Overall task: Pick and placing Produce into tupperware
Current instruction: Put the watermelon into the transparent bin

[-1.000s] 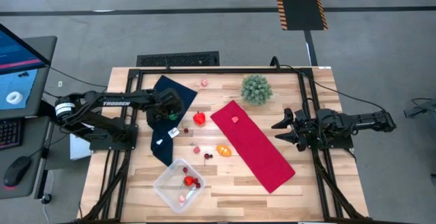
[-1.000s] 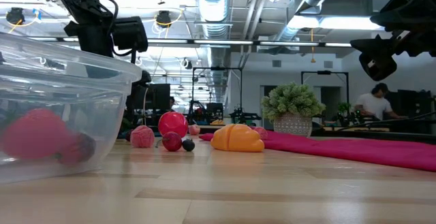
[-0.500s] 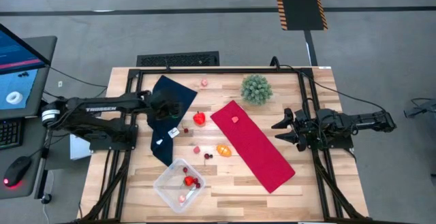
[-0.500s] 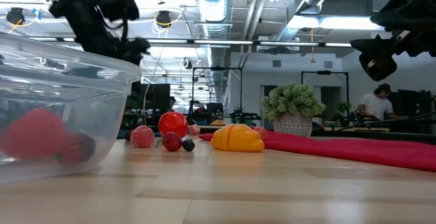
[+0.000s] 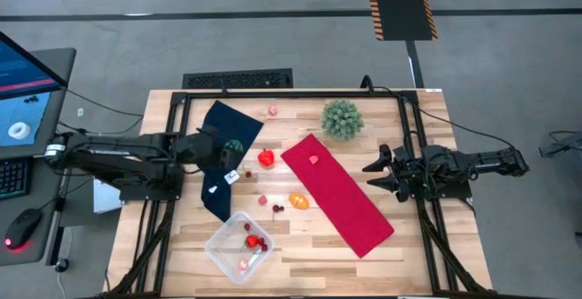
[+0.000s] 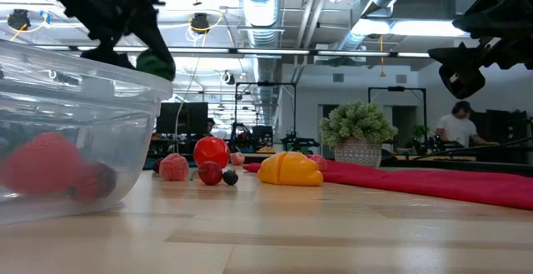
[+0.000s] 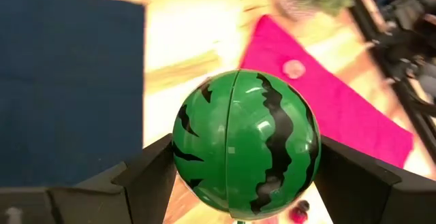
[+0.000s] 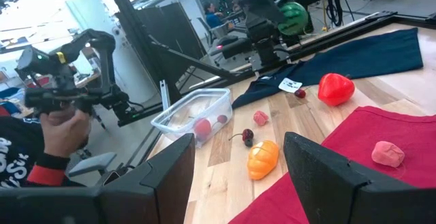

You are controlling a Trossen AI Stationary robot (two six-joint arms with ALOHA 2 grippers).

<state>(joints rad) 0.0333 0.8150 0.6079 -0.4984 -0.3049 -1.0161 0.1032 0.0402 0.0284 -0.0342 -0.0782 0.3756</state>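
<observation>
I have the left gripper (image 5: 235, 146) clamped on a toy watermelon (image 7: 245, 142), both fingers pressed against its sides, and it hangs above the dark blue cloth (image 5: 223, 131). Over the last second I have raised that gripper, so the melon has left the spot where it was lifted and I judge the carry toward the tupperware (image 5: 239, 246) is just beginning. The box sits at the near edge of the table, well apart from the gripper, already holding 3 or so small red and pink pieces.

The right gripper (image 5: 375, 174) waits by the red cloth (image 5: 336, 193), fingers spread and empty, unchanged.

An orange piece (image 5: 298, 200), a red pepper (image 5: 266, 158) and several berries lie loose between cloths and box. The middle of the left wrist view is filled by the melon, so I cannot see what is directly beneath it.
</observation>
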